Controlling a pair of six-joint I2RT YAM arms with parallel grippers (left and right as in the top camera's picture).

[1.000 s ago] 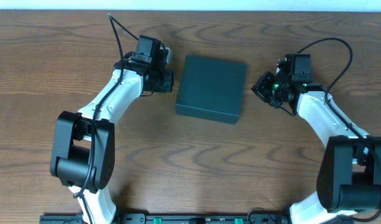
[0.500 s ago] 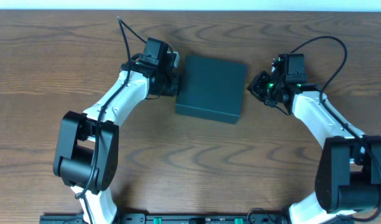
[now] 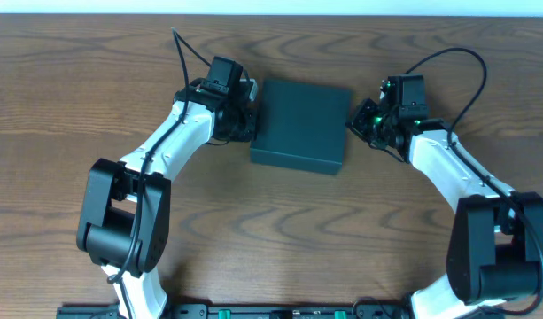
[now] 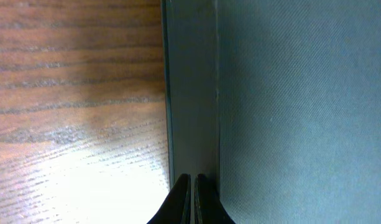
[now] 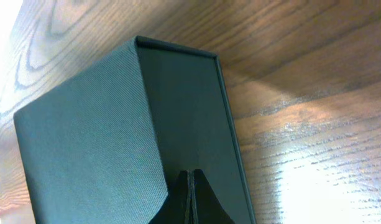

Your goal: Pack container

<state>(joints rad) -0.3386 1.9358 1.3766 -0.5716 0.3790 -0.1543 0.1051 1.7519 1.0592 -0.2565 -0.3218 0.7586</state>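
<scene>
The container [image 3: 301, 124] is a dark teal-black square box lying closed on the wooden table, seen from above at the middle back. My left gripper [image 3: 252, 120] is shut and empty, its tips against the box's left side wall [image 4: 191, 93]. My right gripper [image 3: 353, 122] is shut and empty, its tips at the box's right side wall [image 5: 190, 112]. In the left wrist view the shut fingertips [image 4: 192, 182] point along the wall. In the right wrist view the shut fingertips [image 5: 190, 177] rest at the dark side face below the cloth-textured lid [image 5: 91, 143].
The wooden table [image 3: 280, 230] stretches around the box. Both arms reach in from the front, the left one [image 3: 156, 151] and the right one [image 3: 457, 168]. No snack cans or packets show in any view.
Both grippers have moved inward toward the box: the left one from a gap on the left up to the left wall, the right one leftward to the right wall. The box has not moved.
</scene>
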